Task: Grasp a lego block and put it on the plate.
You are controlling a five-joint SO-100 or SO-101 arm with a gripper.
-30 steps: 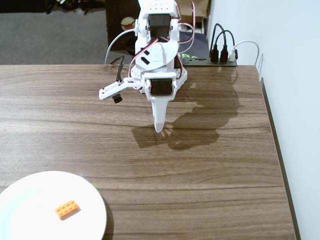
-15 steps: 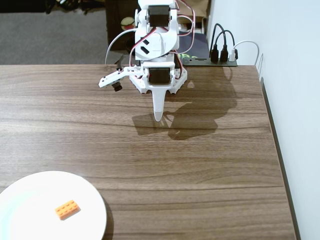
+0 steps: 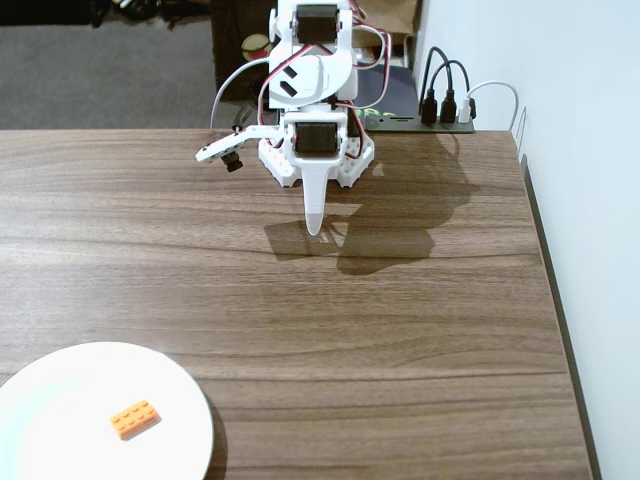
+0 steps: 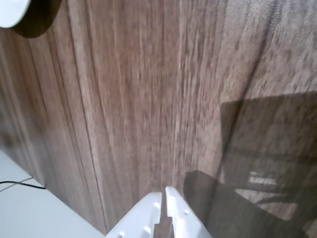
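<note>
In the fixed view the lego block lies flat on the plate, near its right side. The gripper is well apart, far beyond the plate, its jaws closed on nothing.

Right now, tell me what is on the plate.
One orange lego block lies flat on the plate, studs up, nothing else. The plate's lower left runs out of the fixed view, so that part is unseen.

The plate runs off the fixed view's left and bottom edges — in the wrist view only a sliver shows top-left. The fingers are cut off there by the bottom edge — table grain blurred.
</note>
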